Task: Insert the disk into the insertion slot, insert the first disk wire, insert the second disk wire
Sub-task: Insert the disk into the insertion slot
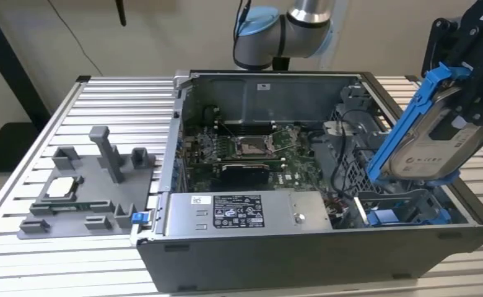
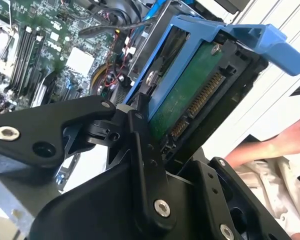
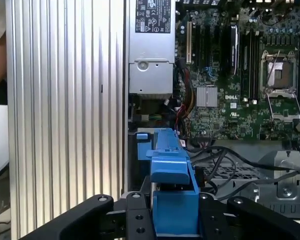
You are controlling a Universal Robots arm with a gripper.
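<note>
Closest to the lens, the gripper [image 3: 175, 207] pinches the disk [image 1: 427, 148] by its blue carrier [image 1: 399, 124], tilted above the insertion slot [image 1: 402, 213], not touching. I judge it stiff and rather heavy. The carrier sides are the safe hold, not the green circuit board [image 2: 182, 95] or connector [image 2: 206, 94].

Both wrist views, seemingly close, share motherboard [image 2: 55, 40] [image 3: 220, 125].

On the table [image 1: 101, 99], a parts stand [image 1: 85, 198] lies at the exterior view's left of the case [image 1: 308, 253]; the disk [image 1: 427, 148] tilts above the insertion slot [image 1: 402, 210].
</note>
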